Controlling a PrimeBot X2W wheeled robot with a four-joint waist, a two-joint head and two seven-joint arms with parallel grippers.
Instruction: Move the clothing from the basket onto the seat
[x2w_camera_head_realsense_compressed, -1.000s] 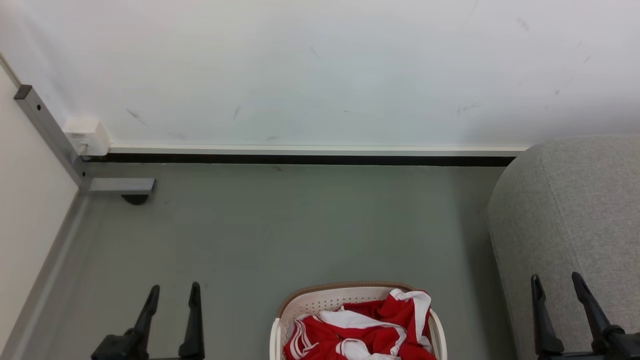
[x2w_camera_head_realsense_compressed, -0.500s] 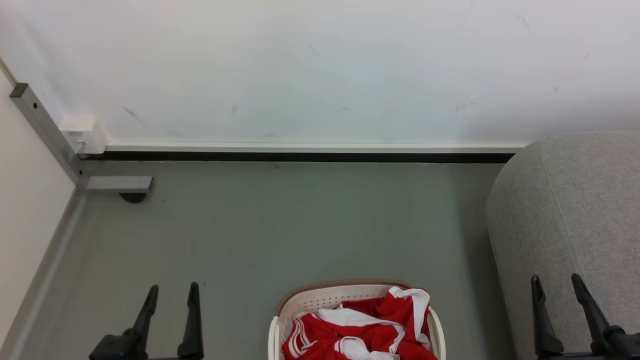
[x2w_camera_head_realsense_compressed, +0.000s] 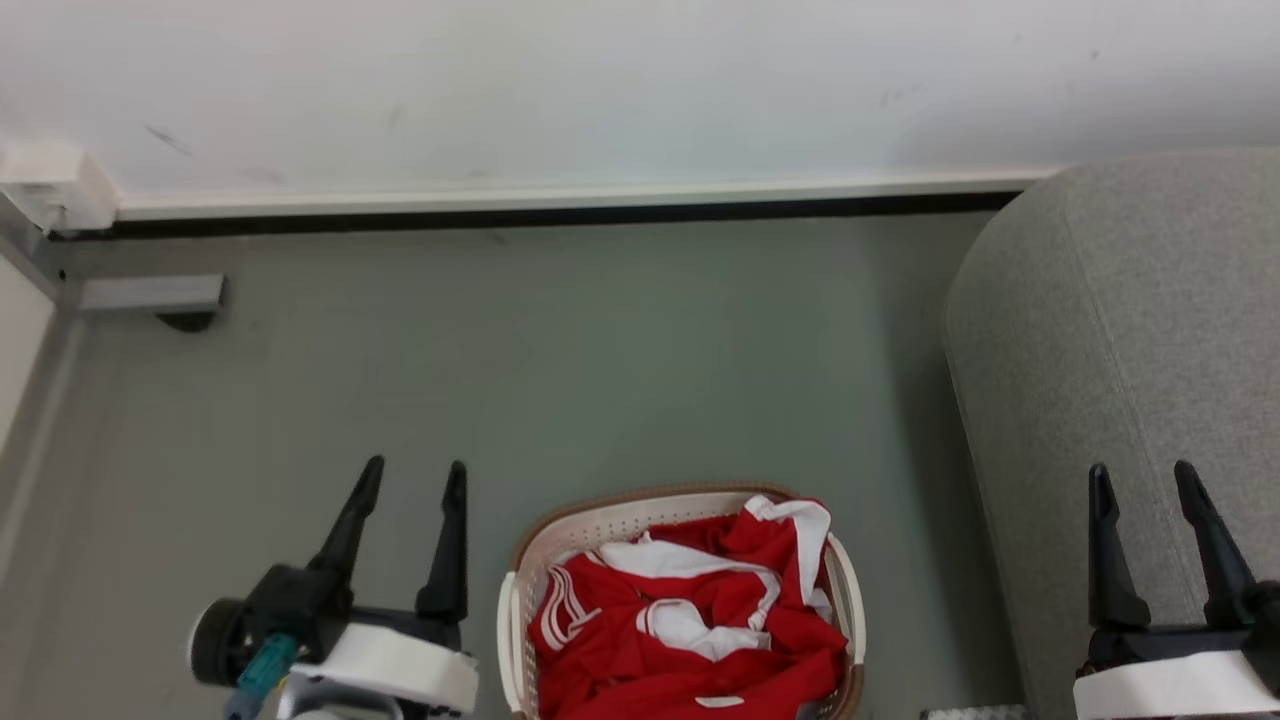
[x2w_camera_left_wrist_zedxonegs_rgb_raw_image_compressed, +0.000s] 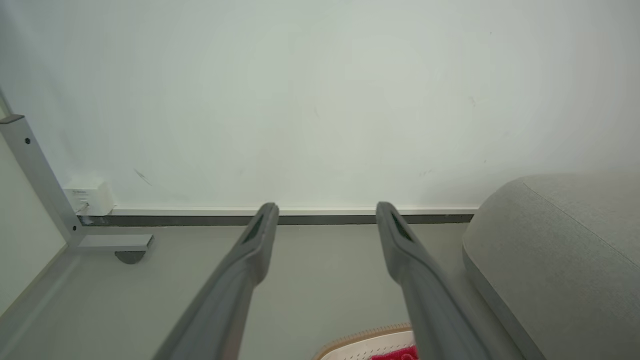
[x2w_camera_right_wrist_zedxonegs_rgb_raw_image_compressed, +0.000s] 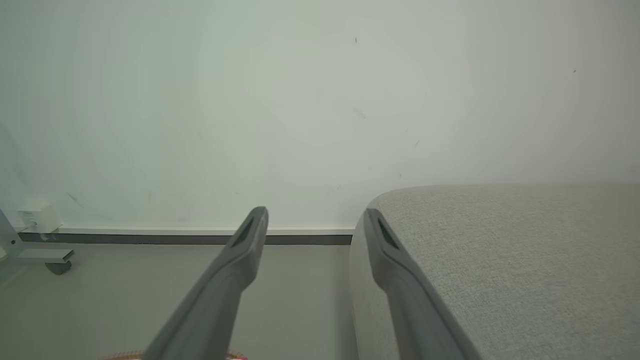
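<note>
Clothing (x2w_camera_head_realsense_compressed: 690, 620), red with white stripes and trim, lies bundled in the basket (x2w_camera_head_realsense_compressed: 620, 512), which stands on the grey floor (x2w_camera_head_realsense_compressed: 600, 350) between our two grippers at the bottom of the head view. Our left gripper (x2w_camera_head_realsense_compressed: 416, 464) shows to the left of the basket in the head view, its two dark fingers spread wide with nothing between them. Our right gripper (x2w_camera_head_realsense_compressed: 1141, 468) shows against the seat (x2w_camera_head_realsense_compressed: 1130, 330), the grey sofa near the basket's right with a strip of floor between them; its fingers are equally wide apart and hold nothing. Both wrist views look along the fingers toward the white wall (x2w_camera_head_realsense_compressed: 600, 90). The left wrist view catches the basket's brown rim and a sliver of red at its bottom edge.
</note>
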